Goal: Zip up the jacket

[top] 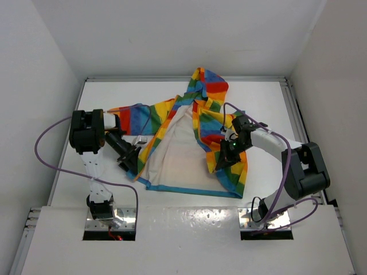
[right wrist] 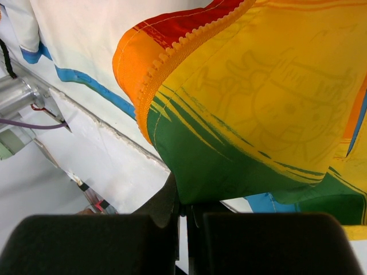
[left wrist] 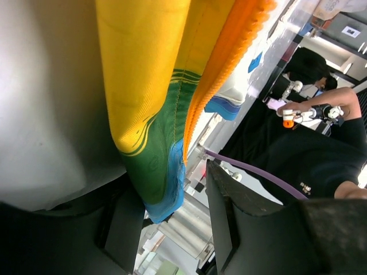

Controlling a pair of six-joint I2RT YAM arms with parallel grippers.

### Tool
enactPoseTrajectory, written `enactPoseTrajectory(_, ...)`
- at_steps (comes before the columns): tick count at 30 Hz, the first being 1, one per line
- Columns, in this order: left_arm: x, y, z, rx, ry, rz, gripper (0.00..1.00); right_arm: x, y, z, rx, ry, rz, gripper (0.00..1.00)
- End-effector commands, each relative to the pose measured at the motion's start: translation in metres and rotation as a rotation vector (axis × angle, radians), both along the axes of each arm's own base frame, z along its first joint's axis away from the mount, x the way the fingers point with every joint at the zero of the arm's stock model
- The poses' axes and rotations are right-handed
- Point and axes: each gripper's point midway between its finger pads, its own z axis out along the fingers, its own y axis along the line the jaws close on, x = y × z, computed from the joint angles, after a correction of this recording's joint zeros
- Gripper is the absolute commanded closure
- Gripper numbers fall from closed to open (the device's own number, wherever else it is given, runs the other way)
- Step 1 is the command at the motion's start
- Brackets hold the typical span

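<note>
- A small hooded fabric jacket with horizontal rainbow stripes lies unzipped and spread open on the flat white table. Its pale cream lining faces up and its hood is at the far end, away from the arm bases.
- The black left gripper sits at the jacket's front edge on the robot's left side, near the bottom hem corner.
- In the left wrist view that hem corner, yellow, then green, then blue, hangs between the two black fingers. The jaws stand apart, with clear space between the cloth and one finger, so nothing is clamped.
- The orange zipper teeth run along that edge, joined to nothing.
- The black right gripper is on the jacket's other front panel, which is folded over with its striped outside up.
- Its jaws are closed tight, pinching a green-and-yellow fold of the jacket just beside the other orange toothed edge.
</note>
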Motion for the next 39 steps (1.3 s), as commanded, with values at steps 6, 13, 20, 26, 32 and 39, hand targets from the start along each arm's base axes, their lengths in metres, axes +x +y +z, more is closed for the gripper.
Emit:
enactPoseTrajectory(6, 0.045, 0.022, -0.073, 0.096, -0.364, -0.157, 0.49, 0.013, 0.004, 0.014, 0.022, -0.084, 0.016, 1.0)
enactPoseTrajectory(13, 0.033, 0.023, -0.075, 0.1, -0.333, -0.164, 0.52, 0.013, 0.004, 0.014, 0.024, -0.082, 0.016, 1.0)
enactPoseTrajectory(20, 0.037, 0.023, -0.075, 0.102, -0.351, -0.162, 0.57, 0.014, 0.004, 0.014, 0.028, -0.08, 0.011, 1.0)
enactPoseTrajectory(26, 0.052, 0.022, -0.071, 0.07, -0.353, -0.116, 0.57, 0.011, 0.003, 0.014, 0.027, -0.078, 0.016, 1.0)
enactPoseTrajectory(32, 0.06, 0.022, -0.072, 0.076, -0.361, -0.11, 0.58, 0.01, 0.005, 0.014, 0.031, -0.076, 0.019, 1.0)
enactPoseTrajectory(39, 0.06, 0.024, -0.072, 0.069, -0.351, -0.094, 0.55, 0.012, 0.004, 0.014, 0.029, -0.077, 0.017, 1.0)
